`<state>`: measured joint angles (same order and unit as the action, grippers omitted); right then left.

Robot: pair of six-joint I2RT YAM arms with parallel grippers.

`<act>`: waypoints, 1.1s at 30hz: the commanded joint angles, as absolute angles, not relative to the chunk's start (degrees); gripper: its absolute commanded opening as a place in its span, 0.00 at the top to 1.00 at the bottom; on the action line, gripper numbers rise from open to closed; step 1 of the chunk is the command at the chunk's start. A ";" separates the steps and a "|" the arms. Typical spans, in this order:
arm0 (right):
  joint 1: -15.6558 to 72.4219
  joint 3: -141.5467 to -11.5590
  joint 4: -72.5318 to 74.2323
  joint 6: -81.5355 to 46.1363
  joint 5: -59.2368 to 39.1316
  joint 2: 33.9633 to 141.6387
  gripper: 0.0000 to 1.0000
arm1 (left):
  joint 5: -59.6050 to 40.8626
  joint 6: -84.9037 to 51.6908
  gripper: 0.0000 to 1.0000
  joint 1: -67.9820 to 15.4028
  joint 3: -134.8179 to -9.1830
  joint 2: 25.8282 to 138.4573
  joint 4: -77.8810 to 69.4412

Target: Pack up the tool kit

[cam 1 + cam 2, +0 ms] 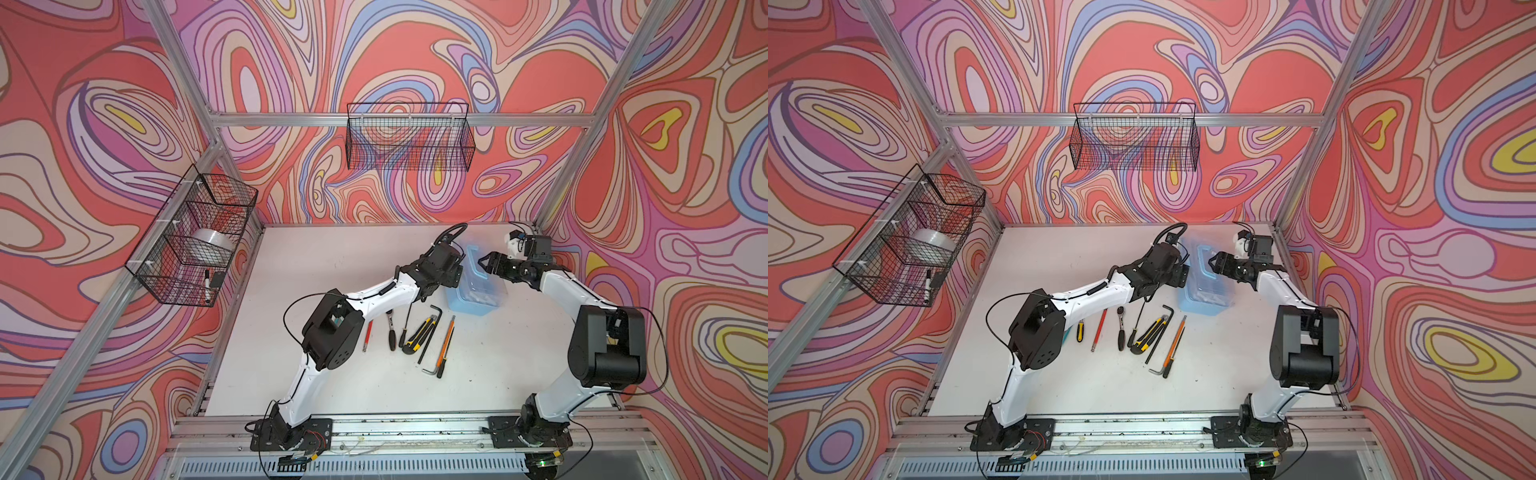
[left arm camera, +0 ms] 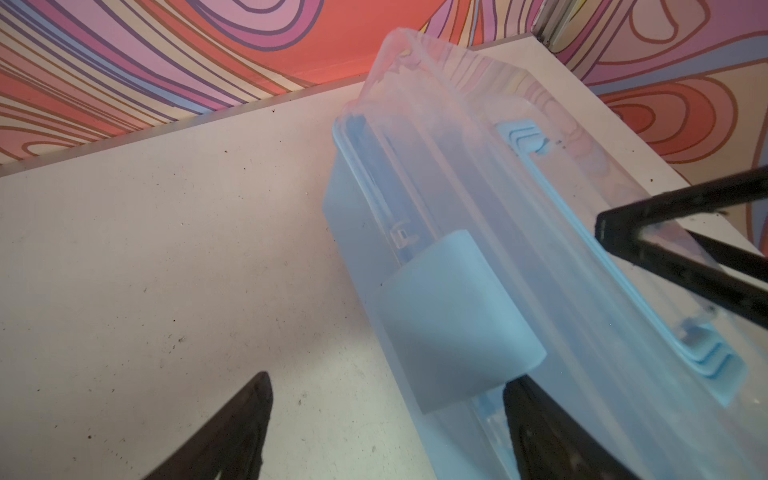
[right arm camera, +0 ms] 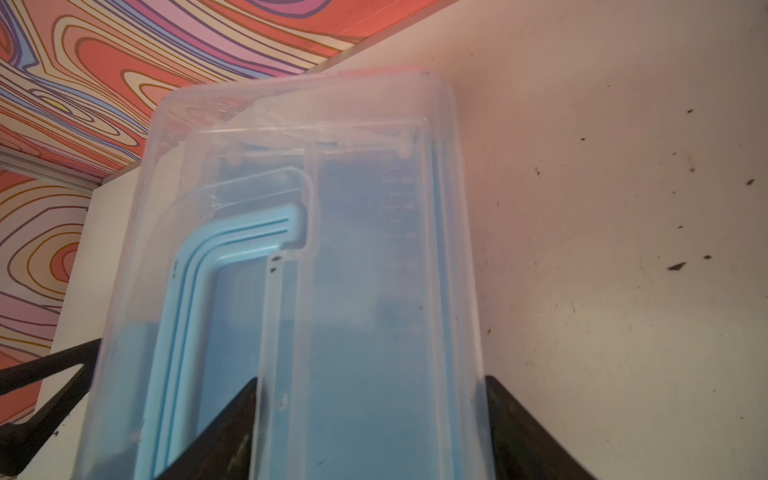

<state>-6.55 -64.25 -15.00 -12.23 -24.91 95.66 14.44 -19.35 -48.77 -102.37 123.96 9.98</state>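
The tool kit (image 1: pixel 478 297) (image 1: pixel 1208 300), a light-blue case with a clear lid (image 2: pixel 478 187) (image 3: pixel 365 249), stands at the back right of the table. My right gripper (image 3: pixel 370 380) (image 1: pixel 484 264) clasps the lid strip between the blue handle (image 3: pixel 187 291) recess and the lid's outer edge, a finger against each side. My left gripper (image 2: pixel 388 378) is open beside the case, one finger next to the side latch (image 2: pixel 449 316). In front lie the tools: a red screwdriver (image 1: pixel 367 334), a ratchet (image 1: pixel 390 332), a yellow-black cutter (image 1: pixel 419 332), hex keys (image 1: pixel 432 328) and an orange tool (image 1: pixel 445 345).
A black wire basket (image 1: pixel 409 137) hangs on the back rail. Another basket (image 1: pixel 195 237) on the left rail holds a tape roll (image 1: pixel 212 245) and a marker (image 1: pixel 207 284). A short yellow-black screwdriver (image 1: pixel 1079 330) lies by the left arm's elbow.
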 commanded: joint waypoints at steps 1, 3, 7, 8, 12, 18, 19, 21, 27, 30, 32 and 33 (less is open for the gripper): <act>-6.50 -61.90 -23.09 -11.73 -19.38 98.09 0.53 | 17.44 -21.36 0.13 -48.80 -102.93 124.85 10.09; -6.50 -61.88 -22.94 -11.86 -19.76 98.09 0.53 | 17.78 -22.38 0.13 -48.63 -102.72 124.75 10.36; -6.50 -61.92 -22.85 -12.01 -19.95 98.00 0.53 | 18.67 -25.02 0.13 -48.32 -102.16 124.63 11.49; -6.51 -61.88 -22.85 -12.06 -20.08 98.00 0.53 | 18.81 -25.98 0.13 -48.14 -101.84 124.47 11.69; -6.50 -61.70 -22.39 -12.44 -20.78 98.16 0.53 | 18.67 -28.06 0.13 -47.79 -100.25 123.84 11.72; -6.50 -61.87 -21.69 -13.66 -22.87 98.61 0.53 | 19.43 -29.94 0.13 -47.72 -97.91 122.59 13.44; -6.50 -61.83 -21.47 -14.03 -23.30 98.61 0.53 | 19.44 -30.23 0.13 -47.60 -96.94 121.99 13.36; -6.50 -61.95 -21.27 -14.40 -23.79 98.70 0.53 | 19.47 -30.96 0.13 -47.53 -95.31 120.94 13.45; -6.57 -61.96 -20.16 -16.04 -26.86 98.53 0.53 | 17.67 -31.42 0.13 -47.25 -91.64 117.96 12.47; -6.58 -61.96 -19.21 -17.16 -28.66 98.22 0.53 | 13.41 -32.18 0.13 -46.39 -91.51 117.77 11.82; -6.65 -62.29 -19.07 -17.53 -29.50 97.93 0.53 | 10.37 -32.47 0.13 -45.84 -92.24 118.03 11.73; -6.67 -62.40 -19.07 -17.61 -29.82 97.79 0.53 | 9.59 -32.36 0.13 -45.71 -92.78 118.24 12.07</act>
<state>-6.90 -64.18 -14.41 -15.38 -27.40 95.79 13.58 -30.96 -46.61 -91.83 120.18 11.75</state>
